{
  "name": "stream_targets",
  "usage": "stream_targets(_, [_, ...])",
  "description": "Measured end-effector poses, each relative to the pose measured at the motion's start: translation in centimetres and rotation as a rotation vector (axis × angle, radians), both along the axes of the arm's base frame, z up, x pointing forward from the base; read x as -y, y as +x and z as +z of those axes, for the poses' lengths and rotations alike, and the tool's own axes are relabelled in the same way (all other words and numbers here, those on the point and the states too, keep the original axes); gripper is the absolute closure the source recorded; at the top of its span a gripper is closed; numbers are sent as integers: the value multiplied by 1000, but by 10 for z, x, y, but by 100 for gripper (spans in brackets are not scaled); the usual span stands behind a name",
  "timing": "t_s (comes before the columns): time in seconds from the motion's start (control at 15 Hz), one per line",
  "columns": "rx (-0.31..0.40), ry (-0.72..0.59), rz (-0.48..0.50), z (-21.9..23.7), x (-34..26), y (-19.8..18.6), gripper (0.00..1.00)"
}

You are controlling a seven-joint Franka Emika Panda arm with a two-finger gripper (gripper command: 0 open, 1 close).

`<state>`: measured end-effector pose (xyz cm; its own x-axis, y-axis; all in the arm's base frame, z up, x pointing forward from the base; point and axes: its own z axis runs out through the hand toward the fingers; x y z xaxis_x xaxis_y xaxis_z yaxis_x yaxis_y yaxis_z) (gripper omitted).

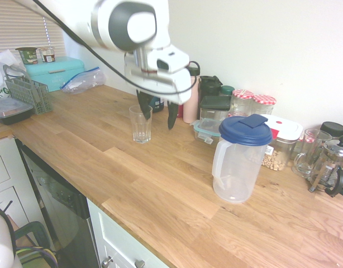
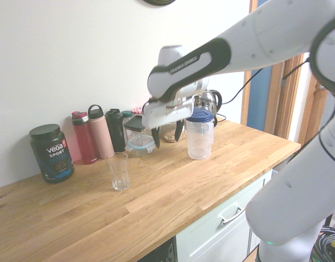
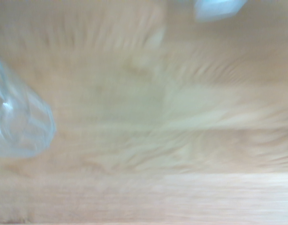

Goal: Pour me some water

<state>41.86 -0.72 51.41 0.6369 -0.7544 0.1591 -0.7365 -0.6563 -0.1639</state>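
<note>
Desk: a long wooden worktop, its front edge nearest the first exterior camera, bare planks in the foreground.
Jug: a tall frosted plastic jug with a blue lid and a side handle, standing upright on the desk towards the near right in the first exterior view.
Water: held inside the jug; its level cannot be made out through the frosted wall.
Glass: a small clear drinking glass, upright on the desk, well apart from the jug; a blurred part of it shows at one edge of the wrist view.
Hand: raised above the desk, pointing steeply down, its two dark fingers spread wide with nothing between them; it hangs over the stretch between glass and jug, and in the first exterior view one finger overlaps the glass rim.
Arm: white, reaching in from the right in the second exterior view.
Back row: a red bottle, a pink bottle and a dark bottle stand against the wall, with a lidded food container just beside them.
Tub: a black Vega Sport tub by the wall, beyond the glass in the second exterior view.
Far right: red-checked jars, a clear mug and a French press line the wall behind the jug.
</note>
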Motion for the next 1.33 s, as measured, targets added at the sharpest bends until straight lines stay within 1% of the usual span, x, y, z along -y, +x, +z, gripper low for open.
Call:
stream_targets(0.13, [43,-2,-26,36,25,-16,0])
stream_targets(0.27, [78,-11,-47,60,54,-33,0])
stream_targets(0.53, [127,-42,-63,81,124,-67,0])
stream_targets(0.73, [155,-52,-99,74,164,-94,0])
stream_targets(0.87, [183,-66,-108,58,167,-104,0])
stream_targets(1.0, [218,-87,-88,34,159,-108,0])
stream_targets(1.2, [220,-93,-84,-2,154,-112,0])
stream_targets(1.33, [213,-94,-87,-12,157,-106,0])
